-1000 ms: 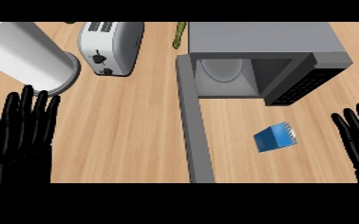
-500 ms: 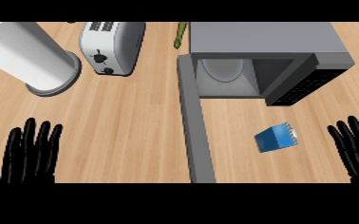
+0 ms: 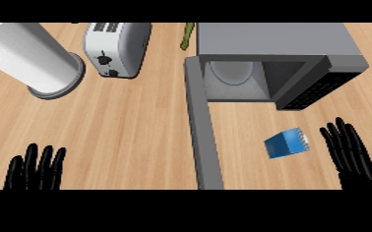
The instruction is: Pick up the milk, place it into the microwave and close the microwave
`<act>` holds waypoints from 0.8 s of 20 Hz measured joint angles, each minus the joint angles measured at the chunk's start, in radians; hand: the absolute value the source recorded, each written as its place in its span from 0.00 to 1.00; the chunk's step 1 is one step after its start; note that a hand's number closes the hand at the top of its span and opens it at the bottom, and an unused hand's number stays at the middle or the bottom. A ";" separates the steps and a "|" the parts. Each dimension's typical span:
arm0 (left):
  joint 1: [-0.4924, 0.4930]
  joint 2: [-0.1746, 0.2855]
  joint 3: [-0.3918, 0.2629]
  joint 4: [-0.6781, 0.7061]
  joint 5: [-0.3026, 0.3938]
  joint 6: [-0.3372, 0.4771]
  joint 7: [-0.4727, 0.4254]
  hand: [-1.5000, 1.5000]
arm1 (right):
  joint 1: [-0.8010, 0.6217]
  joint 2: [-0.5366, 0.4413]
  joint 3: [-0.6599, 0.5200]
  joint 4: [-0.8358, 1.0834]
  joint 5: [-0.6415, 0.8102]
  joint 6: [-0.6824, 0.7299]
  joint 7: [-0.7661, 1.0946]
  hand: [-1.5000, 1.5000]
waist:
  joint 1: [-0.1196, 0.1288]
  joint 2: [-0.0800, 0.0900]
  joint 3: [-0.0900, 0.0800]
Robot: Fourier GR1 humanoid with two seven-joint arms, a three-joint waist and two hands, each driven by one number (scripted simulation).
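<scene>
A small blue milk carton [image 3: 286,143] lies on the wooden counter in front of the microwave [image 3: 280,59], to the right of its open door [image 3: 202,128]. The microwave's cavity shows a pale round plate inside. My right hand [image 3: 348,152] is open at the view's right edge, fingers straight, a short gap to the right of the carton and not touching it. My left hand [image 3: 35,169] is open at the lower left corner, fingers up, far from the carton.
A white toaster [image 3: 116,46] stands at the back, left of the microwave. A tall white cylinder on a grey base [image 3: 36,61] stands at the far left. A thin green item [image 3: 188,34] lies behind the microwave's left corner.
My left hand has sunk toward the lower edge, so less of it shows. My right hand has shifted slightly left and down near the carton. The carton has not moved.
</scene>
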 measured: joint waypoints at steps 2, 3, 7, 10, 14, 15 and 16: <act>0.026 0.001 -0.006 0.012 -0.004 -0.010 -0.039 0.00 | -0.009 0.009 -0.013 0.049 0.021 -0.011 -0.037 0.00 | 0.000 0.000 0.000; 0.038 0.001 -0.009 0.017 -0.006 -0.012 -0.054 0.00 | 0.003 0.018 -0.012 0.074 0.040 -0.015 -0.072 0.00 | 0.000 0.000 0.000; 0.063 0.005 -0.012 0.051 -0.008 -0.027 -0.114 0.00 | -0.057 0.029 -0.046 0.208 0.080 -0.055 -0.143 0.00 | 0.001 0.001 0.000; 0.102 0.009 -0.025 0.049 -0.006 -0.037 -0.141 0.00 | -0.093 0.029 -0.080 0.341 0.100 -0.074 -0.219 0.00 | 0.003 0.001 0.000; 0.161 0.024 -0.043 0.040 0.000 -0.054 -0.179 0.00 | -0.155 0.011 -0.113 0.487 0.124 -0.092 -0.293 0.00 | 0.004 0.001 0.000; 0.164 0.029 -0.040 0.025 0.008 -0.052 -0.168 0.00 | -0.172 0.009 -0.120 0.520 0.128 -0.098 -0.310 0.00 | 0.004 0.001 0.000; 0.147 0.029 -0.034 0.038 0.012 -0.050 -0.167 0.00 | -0.187 0.005 -0.126 0.565 0.132 -0.098 -0.341 0.00 | 0.003 0.001 0.000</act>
